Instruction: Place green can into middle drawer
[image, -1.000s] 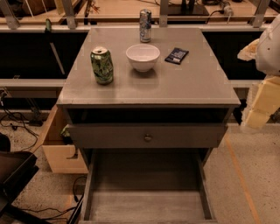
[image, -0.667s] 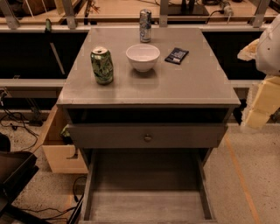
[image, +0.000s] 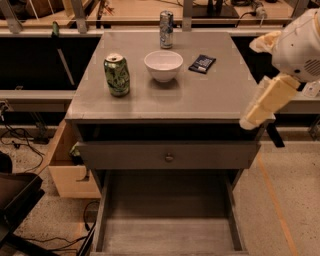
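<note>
Grey metal desk (image: 210, 100) fills the middle of the view, seen from above and in front. Below its top, the middle drawer (image: 170, 235) is pulled out toward the viewer, a wide shallow tray with a bare grey floor and low side walls. Above it sits a closed drawer front (image: 125, 156) with a small round knob (image: 169, 157).

At the right edge a white and cream robot arm reaches in. Its end effector (image: 261, 104) hangs just off the desk's right front corner, well apart from everything on the desk and holding nothing. It is spread wide open.

On the desk a white bowl (image: 163, 65) stands near the centre. The green can (image: 116, 75) stands upright just left of the bowl, near the desk's left side. A taller slim silver-blue can (image: 166, 22) stands at the back edge, and a small dark packet (image: 202, 63) lies right of the bowl.

The task looks barely begun: the drawer is open and ready, but the can is not yet grasped, lifted or placed inside.
</note>
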